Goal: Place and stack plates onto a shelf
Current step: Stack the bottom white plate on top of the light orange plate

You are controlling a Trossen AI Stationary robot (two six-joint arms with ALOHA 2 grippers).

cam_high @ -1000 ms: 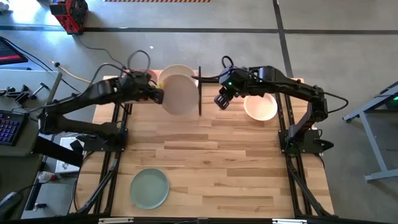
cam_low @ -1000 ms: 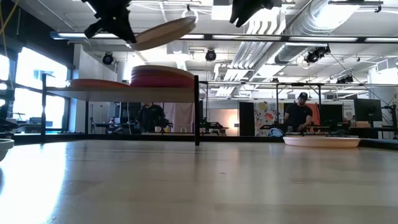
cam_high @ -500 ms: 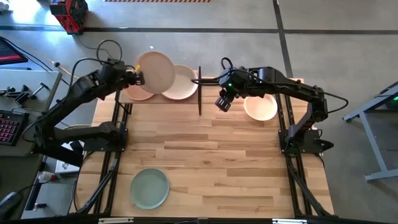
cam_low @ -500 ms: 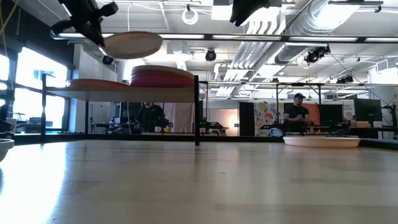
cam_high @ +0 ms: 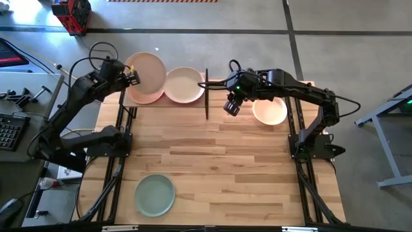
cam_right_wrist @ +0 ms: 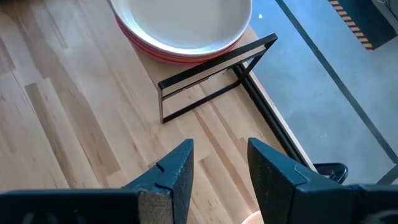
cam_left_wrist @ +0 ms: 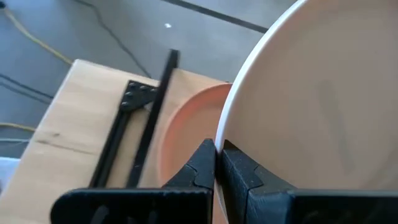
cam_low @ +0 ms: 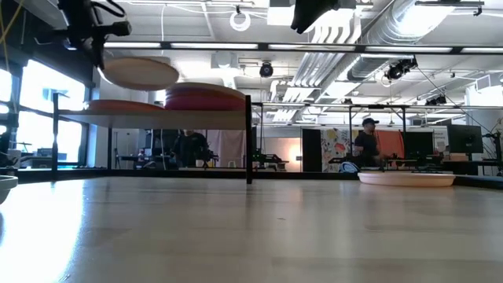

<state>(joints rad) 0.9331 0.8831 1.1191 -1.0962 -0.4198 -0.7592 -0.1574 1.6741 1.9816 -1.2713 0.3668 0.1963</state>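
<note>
My left gripper [cam_high: 132, 75] is over the left end of the shelf [cam_high: 127, 100], shut on a peach plate [cam_high: 148, 77]. In the low view that plate [cam_low: 140, 72] hangs above an orange plate [cam_low: 118, 104] lying on the shelf board [cam_low: 157, 115]. A stack topped by a cream plate [cam_high: 185, 84], magenta lower down [cam_low: 206, 97], sits on the shelf's right half. My right gripper [cam_high: 232, 107] hovers open just right of the shelf; its wrist view shows the stack [cam_right_wrist: 183, 22]. A mint green plate [cam_high: 154, 195] lies near the table's near edge. My left gripper [cam_left_wrist: 219, 163] pinches the peach plate's rim [cam_left_wrist: 225, 132] on the plate's left side between its two fingers, slanting down from the table's left. The plate is lifted clear and roughly level, above the orange plate [cam_left_wrist: 186, 124] on the shelf.
A cream plate [cam_high: 270, 111] rests on the table under the right arm, seen at the right in the low view [cam_low: 407, 178]. A black shelf post [cam_high: 206, 93] stands between shelf and right gripper. Bare tabletop [cam_high: 219, 161] spans the middle. People move about in the room behind.
My left gripper has carried the peach plate from over the right-hand stack toward the table's left and far edge, until it is above the shelf's left half. The plate was tilted and has levelled out and come lower. The gripper has stayed shut on it.
</note>
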